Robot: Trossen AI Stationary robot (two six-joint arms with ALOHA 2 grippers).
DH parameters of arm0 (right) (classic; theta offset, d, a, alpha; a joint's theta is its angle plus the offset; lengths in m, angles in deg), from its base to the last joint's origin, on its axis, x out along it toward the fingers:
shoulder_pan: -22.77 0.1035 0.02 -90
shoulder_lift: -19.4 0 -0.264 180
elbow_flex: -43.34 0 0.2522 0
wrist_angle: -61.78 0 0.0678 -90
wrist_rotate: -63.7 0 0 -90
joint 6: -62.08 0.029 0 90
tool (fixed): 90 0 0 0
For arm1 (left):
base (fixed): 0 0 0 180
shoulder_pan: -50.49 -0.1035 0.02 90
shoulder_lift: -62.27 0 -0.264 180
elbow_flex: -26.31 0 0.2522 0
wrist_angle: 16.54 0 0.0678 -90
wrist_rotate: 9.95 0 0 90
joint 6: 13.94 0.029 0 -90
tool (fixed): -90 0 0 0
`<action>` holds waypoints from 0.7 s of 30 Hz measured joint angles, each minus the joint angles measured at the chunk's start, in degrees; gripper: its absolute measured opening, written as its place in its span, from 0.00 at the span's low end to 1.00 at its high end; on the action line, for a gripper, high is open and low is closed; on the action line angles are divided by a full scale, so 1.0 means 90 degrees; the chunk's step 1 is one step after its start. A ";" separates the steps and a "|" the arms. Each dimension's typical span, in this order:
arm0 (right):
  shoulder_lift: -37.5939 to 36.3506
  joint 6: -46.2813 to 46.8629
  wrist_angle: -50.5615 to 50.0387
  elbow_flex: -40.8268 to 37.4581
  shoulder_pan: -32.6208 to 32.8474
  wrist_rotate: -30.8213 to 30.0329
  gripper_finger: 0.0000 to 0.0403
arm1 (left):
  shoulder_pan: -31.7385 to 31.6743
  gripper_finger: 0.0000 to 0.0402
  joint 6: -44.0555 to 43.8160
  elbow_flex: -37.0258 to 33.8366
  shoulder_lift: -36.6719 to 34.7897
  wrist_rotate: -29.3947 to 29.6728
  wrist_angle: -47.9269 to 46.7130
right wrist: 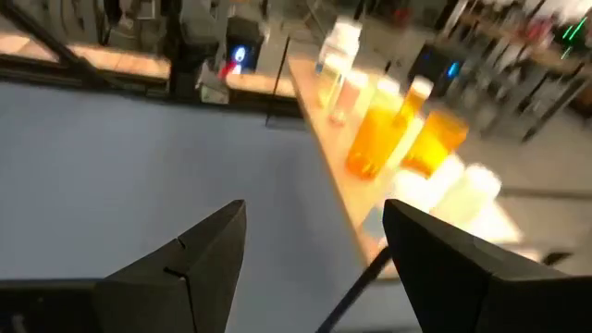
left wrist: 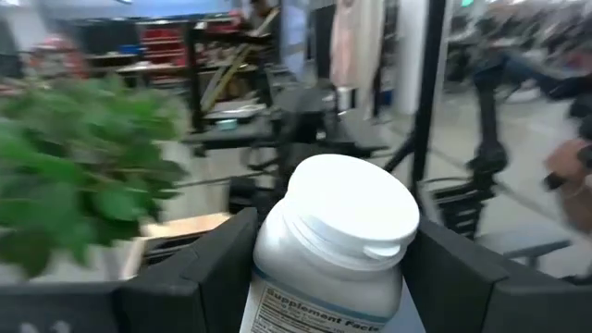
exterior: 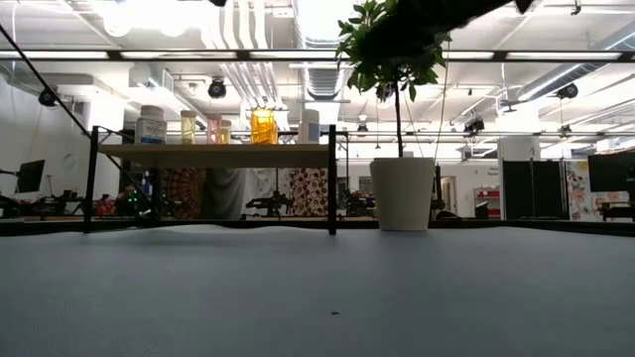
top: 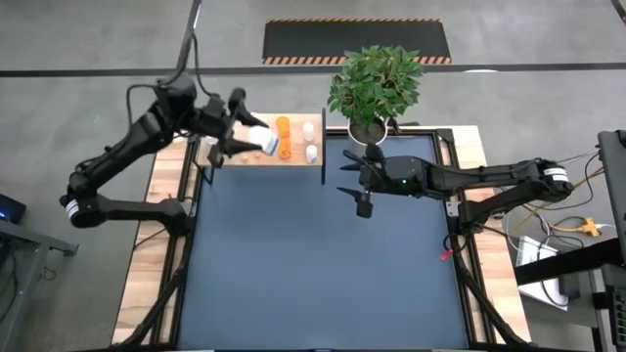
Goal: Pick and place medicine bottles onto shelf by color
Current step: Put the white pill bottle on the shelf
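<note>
Two fingers (left wrist: 203, 268) of the left gripper (top: 242, 137) are clamped on a white medicine bottle (left wrist: 335, 242), one each side of its body just under the cap; cap end points up and back toward the wrist. Grip sits on the body, prob. so the base stays free to set down. In the high view the bottle hangs over the shelf (top: 293, 158), at the shelf's left part, tilted, not yet resting on the board as far as can be told.

Shelf contents, rel. to the shelf: amber bottles (top: 284, 137) around mid-board, two white bottles (top: 309, 140) toward its right end, near the black frame leg. Low view shows a row standing upright on the board, incl. a white-capped bottle (exterior: 151, 125) at the left end and a bright orange one (exterior: 263, 127) at centre. Exact grouping by colour: partly hidden, cannot confirm.

Judgement: held bottle is white, so it belongs w/ the white group; which white group is intended is unclear. Risk: tilt on release could tip it into neighbours.

Right gripper (top: 362, 182) hovers over the blue tabletop (top: 323, 264), just right of the shelf and below the potted plant (top: 376, 88). Its fingers (right wrist: 185, 259) stand apart, nothing between them; wrist faces the shelf row, appears to be waiting clear of the left arm's work.

No bottles seen on the tabletop away from the shelf.
</note>
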 joint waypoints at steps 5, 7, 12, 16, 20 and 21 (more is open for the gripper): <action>0.0421 -0.0442 0.1896 -0.0270 -0.0002 0.0001 0.64 | 0.0621 0.55 -0.0873 -0.1213 -0.0051 0.0166 0.1705; 0.0630 -0.0569 0.2468 -0.0347 0.0000 0.0001 0.66 | 0.0863 0.55 -0.1197 -0.1680 -0.0020 0.0188 0.2583; 0.0831 -0.0633 0.3016 -0.0279 -0.0004 0.0258 0.73 | 0.1248 0.55 -0.1762 -0.2450 0.0032 0.0188 0.3651; 0.0828 -0.0229 0.3047 -0.0169 -0.0048 0.1274 0.76 | 0.1568 0.55 -0.1724 -0.2718 0.0082 0.0230 0.3739; 0.0905 0.0212 0.3149 -0.0102 -0.0070 0.1660 0.76 | 0.2076 0.55 -0.1390 -0.2844 0.0264 0.0550 0.3842; 0.0957 0.0264 0.3171 -0.0089 -0.0070 0.1670 0.77 | 0.2197 0.55 -0.1303 -0.2851 0.0310 0.0647 0.3921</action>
